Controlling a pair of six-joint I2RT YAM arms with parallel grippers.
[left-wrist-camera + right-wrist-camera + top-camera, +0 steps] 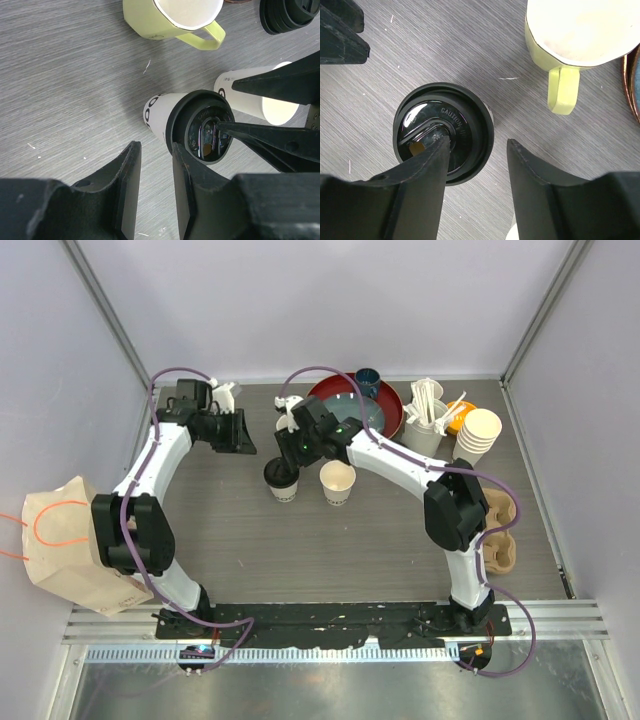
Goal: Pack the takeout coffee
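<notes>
RISK: lidded cup (pixel 470 112) may tip | CAUSE: right hand (pixel 480 145), open, rests one finger on top of it | left hand (pixel 155 147) slightly open, empty, just beside it | second cup (pixel 338 483) unlidded

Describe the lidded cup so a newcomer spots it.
From the red plate at the far edge of the table, come forward to two cream paper cups. The lidded cup is the left one; its black lid sets it apart from the open cup beside it.

A brown paper bag (pixel 70 550) with orange handles lies at the left edge of the tabletop (pixel 330 550). At upper centre, a dark blue cup (pixel 367 380) stands at a red plate's (pixel 390 412) rim. A pale yellow mug (pixel 145 22) stands nearby, and a cardboard cup carrier (pixel 500 530) sits at right.
</notes>
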